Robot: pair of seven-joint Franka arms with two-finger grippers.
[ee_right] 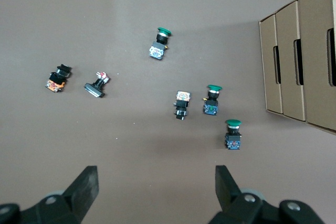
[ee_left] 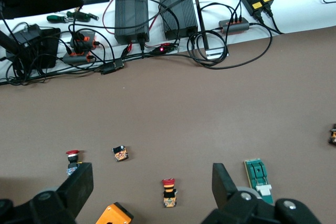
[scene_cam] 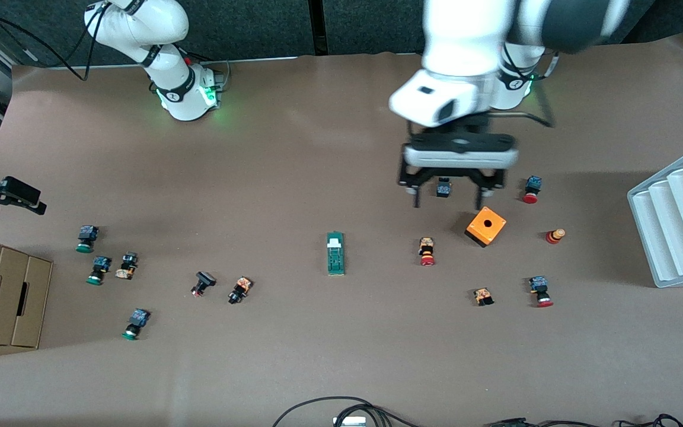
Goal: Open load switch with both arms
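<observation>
The load switch (scene_cam: 335, 254), a narrow dark-green block with a white end piece, lies flat near the middle of the table; it also shows in the left wrist view (ee_left: 260, 178). My left gripper (scene_cam: 447, 203) hangs open above the table beside the orange cube (scene_cam: 485, 226), toward the left arm's end, with nothing between its fingers (ee_left: 79, 184). My right gripper (scene_cam: 21, 198) hovers open and empty over the right arm's end of the table, above the green-capped push buttons (ee_right: 212, 99). Neither gripper touches the load switch.
Red-capped push buttons (scene_cam: 427, 251) lie around the orange cube (ee_left: 113, 214). Green-capped ones (scene_cam: 99, 270) lie near the cardboard boxes (scene_cam: 3, 290). A white ribbed tray (scene_cam: 679, 219) stands at the left arm's end. Cables (scene_cam: 341, 409) lie at the table's near edge.
</observation>
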